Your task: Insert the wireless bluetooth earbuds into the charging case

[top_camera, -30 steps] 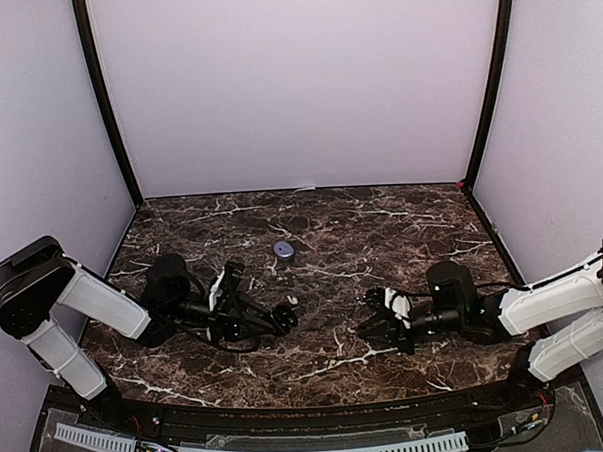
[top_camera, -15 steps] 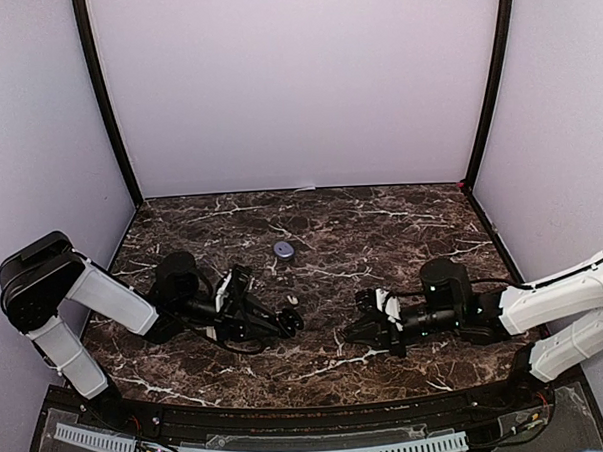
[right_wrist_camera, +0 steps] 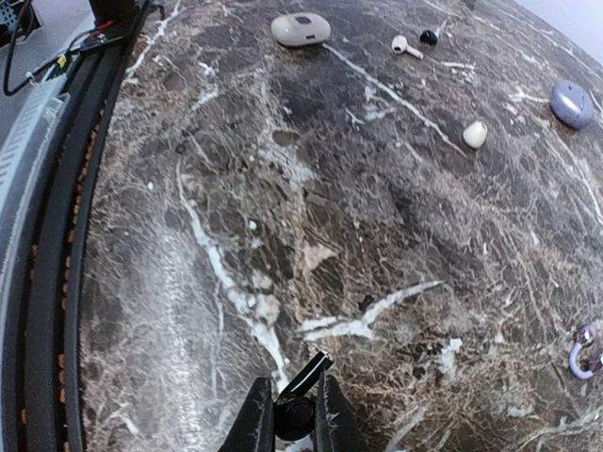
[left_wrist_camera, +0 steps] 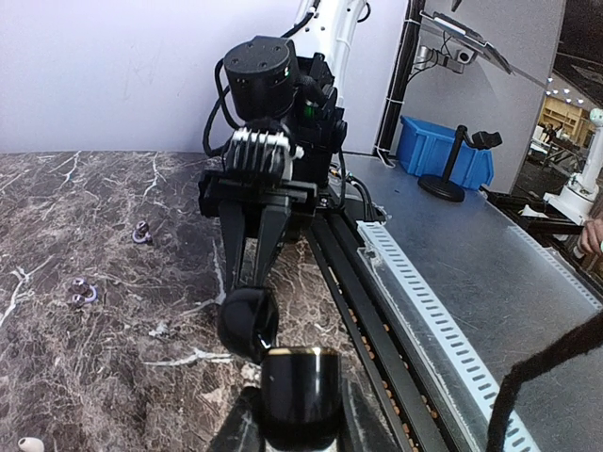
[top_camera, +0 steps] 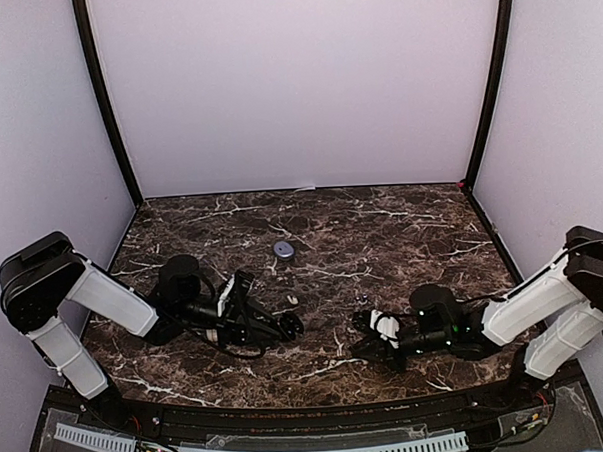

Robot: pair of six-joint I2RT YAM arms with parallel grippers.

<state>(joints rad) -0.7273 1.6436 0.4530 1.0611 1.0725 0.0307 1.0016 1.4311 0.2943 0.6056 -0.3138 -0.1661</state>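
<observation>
My left gripper (left_wrist_camera: pixel 298 419) is shut on a glossy black charging case (left_wrist_camera: pixel 300 388) with a gold rim, and the case's lid (left_wrist_camera: pixel 249 322) hangs open at the far side. In the top view this gripper (top_camera: pixel 284 325) sits left of centre. My right gripper (right_wrist_camera: pixel 295 416) is shut on a black stemmed earbud (right_wrist_camera: pixel 308 372), just above the marble. In the top view the right gripper (top_camera: pixel 366 333) faces the left one across a short gap. Loose earbuds lie on the table: a white one (right_wrist_camera: pixel 476 135), a white stemmed one (right_wrist_camera: pixel 405 45) and a dark one (right_wrist_camera: pixel 429 38).
A beige case (right_wrist_camera: pixel 301 28) and a blue-grey round case (top_camera: pixel 283 249) lie on the marble table (top_camera: pixel 402 232). Purple earbuds (right_wrist_camera: pixel 586 350) lie at the right edge of the right wrist view. A black rail (top_camera: pixel 289 407) runs along the near table edge.
My right arm has moved left and lower toward the left gripper, still carrying the black earbud. The left gripper has shifted slightly with the case in it.
</observation>
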